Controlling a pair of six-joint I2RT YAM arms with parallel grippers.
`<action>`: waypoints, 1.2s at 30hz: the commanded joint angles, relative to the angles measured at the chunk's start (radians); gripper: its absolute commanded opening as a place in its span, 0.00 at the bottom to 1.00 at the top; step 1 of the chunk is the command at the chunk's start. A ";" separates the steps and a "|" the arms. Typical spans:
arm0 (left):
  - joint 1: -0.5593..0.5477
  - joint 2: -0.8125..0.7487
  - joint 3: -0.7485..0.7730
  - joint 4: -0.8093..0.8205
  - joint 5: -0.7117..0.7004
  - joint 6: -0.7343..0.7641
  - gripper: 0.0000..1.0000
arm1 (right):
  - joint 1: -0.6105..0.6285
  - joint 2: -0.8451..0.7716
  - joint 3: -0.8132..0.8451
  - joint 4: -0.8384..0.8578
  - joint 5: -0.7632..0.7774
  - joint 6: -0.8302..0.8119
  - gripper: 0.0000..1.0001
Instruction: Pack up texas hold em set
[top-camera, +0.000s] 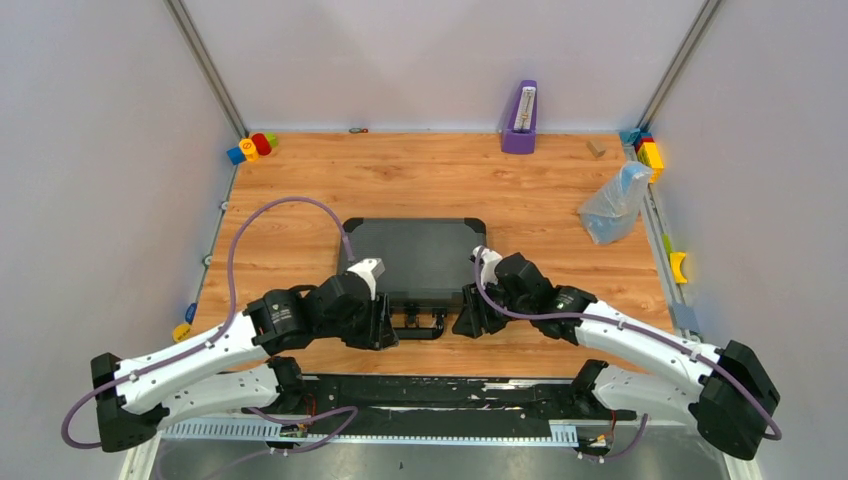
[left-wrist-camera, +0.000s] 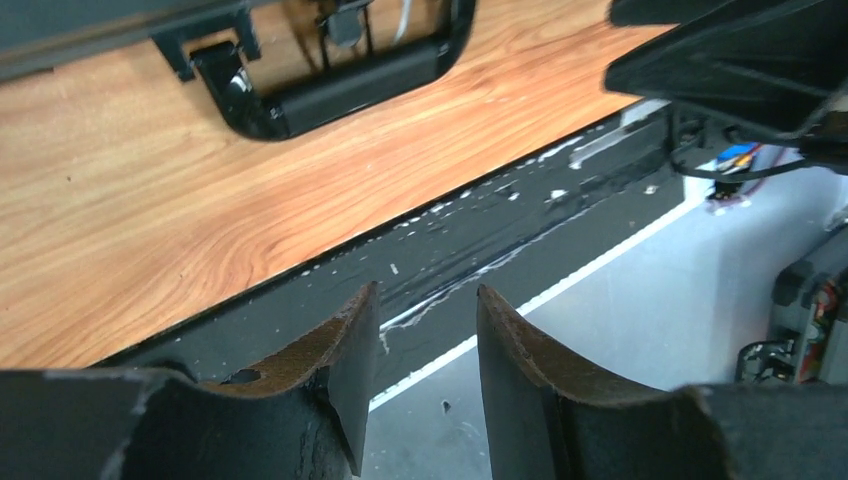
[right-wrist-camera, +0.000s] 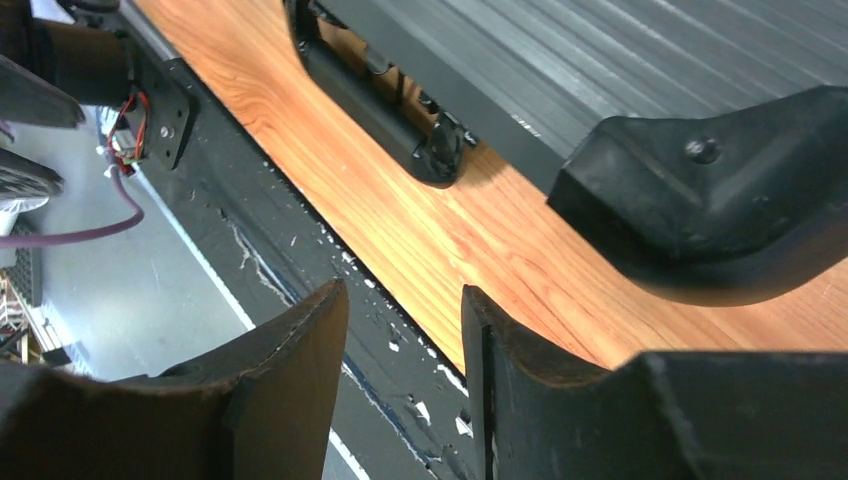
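The texas hold em set shows as a black briefcase (top-camera: 415, 255) lying shut and flat on the wooden table, its handle (top-camera: 420, 325) toward the near edge. My left gripper (top-camera: 386, 326) hovers just left of the handle, and my right gripper (top-camera: 466, 320) just right of it. In the left wrist view the left gripper (left-wrist-camera: 428, 300) is open, with only the table's black edge strip between its fingers and the handle (left-wrist-camera: 340, 85) beyond. In the right wrist view the right gripper (right-wrist-camera: 405, 300) is open and empty, beside the handle (right-wrist-camera: 370, 105) and ribbed lid (right-wrist-camera: 620, 60).
A purple metronome (top-camera: 519, 118) stands at the back wall. A clear plastic bag (top-camera: 615, 205) lies right of the briefcase. Coloured toys (top-camera: 250, 147) sit at the back left corner, coloured blocks (top-camera: 648, 152) at the back right, and a small wooden block (top-camera: 596, 149) near them.
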 joint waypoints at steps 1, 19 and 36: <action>-0.009 -0.022 -0.102 0.133 0.006 -0.065 0.48 | 0.003 0.031 0.008 0.030 0.072 0.057 0.44; 0.342 0.084 -0.293 0.363 0.082 0.151 0.23 | -0.028 0.265 0.129 0.066 0.213 0.074 0.21; 0.502 0.394 -0.200 0.649 -0.013 0.322 0.22 | -0.133 0.332 0.189 0.075 0.208 0.025 0.20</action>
